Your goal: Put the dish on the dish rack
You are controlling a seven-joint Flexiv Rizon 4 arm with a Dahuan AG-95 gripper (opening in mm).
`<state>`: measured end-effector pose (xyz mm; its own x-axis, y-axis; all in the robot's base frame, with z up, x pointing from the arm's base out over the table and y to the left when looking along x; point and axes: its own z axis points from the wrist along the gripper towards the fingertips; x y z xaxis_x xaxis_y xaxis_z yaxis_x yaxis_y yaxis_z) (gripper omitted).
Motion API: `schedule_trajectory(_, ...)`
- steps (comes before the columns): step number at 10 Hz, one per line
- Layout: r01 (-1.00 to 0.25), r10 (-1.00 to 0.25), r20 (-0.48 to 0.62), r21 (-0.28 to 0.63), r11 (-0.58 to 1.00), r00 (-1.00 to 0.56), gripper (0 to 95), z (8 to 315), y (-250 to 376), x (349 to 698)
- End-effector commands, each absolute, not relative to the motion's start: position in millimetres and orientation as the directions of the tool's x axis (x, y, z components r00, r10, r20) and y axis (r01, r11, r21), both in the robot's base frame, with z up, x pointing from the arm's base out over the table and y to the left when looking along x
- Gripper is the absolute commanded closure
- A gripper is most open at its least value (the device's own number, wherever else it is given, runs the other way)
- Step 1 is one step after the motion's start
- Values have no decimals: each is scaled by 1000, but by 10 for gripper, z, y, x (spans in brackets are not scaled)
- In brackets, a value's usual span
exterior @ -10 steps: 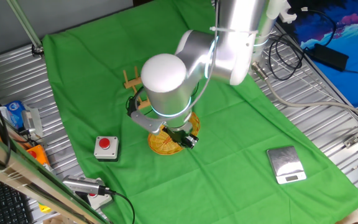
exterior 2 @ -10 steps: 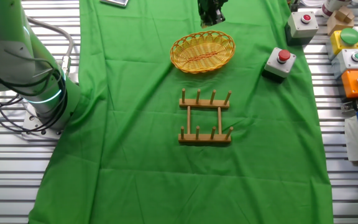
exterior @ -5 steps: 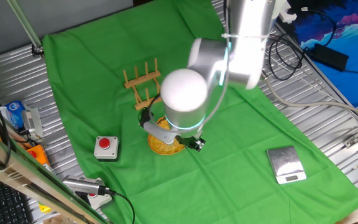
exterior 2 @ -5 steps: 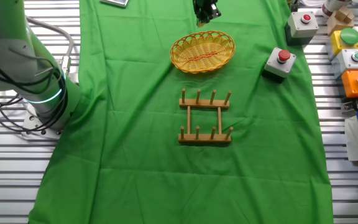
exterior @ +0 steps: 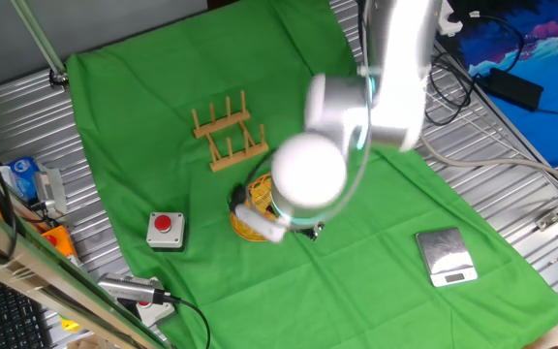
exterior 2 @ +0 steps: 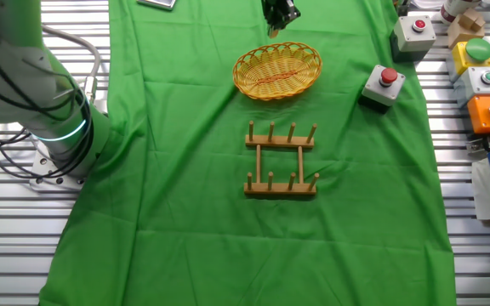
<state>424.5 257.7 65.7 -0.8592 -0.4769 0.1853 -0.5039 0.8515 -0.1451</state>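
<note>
Here, a table (exterior 2: 185, 255) draped in a slightly wrinkled green cloth (exterior 2: 185, 170) carries a shallow, oval dish (exterior 2: 277, 70) of woven wicker, yellow with reddish streaks across its centre. It lies flat on the cloth, well apart from the dish rack (exterior 2: 281, 161), a small light-brown wooden piece made of two base rails joined by crossbars, each rail set with a row of upright pegs. The rack stands empty.

The dark gripper (exterior 2: 279, 14) hangs just beyond the far rim of the dish in the other fixed view, only its lower end showing at the top edge of the picture; whether its fingers are spread or closed cannot be told. In one fixed view, the arm's (exterior: 366, 107) smooth white and silver joints cover most of the dish (exterior: 252, 219), leaving a sliver of yellow weave visible.

Near the dish sits a grey box with a round red button (exterior 2: 382, 86). A small flat metal scale (exterior: 446, 257) rests on the cloth, away from the dish. No writing can be read anywhere.
</note>
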Motion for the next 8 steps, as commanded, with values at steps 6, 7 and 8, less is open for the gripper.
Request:
schedule_trajectory(6, -547, -525, 158, -161, 822, -836, 380, 542, 2560, 4248)
schedule_trajectory(7, -552, -533, 152, -162, 818, -833, 380, 500, 2564, 4256)
schedule_trajectory(8, -557, -537, 153, -162, 814, -830, 380, 460, 2568, 4264)
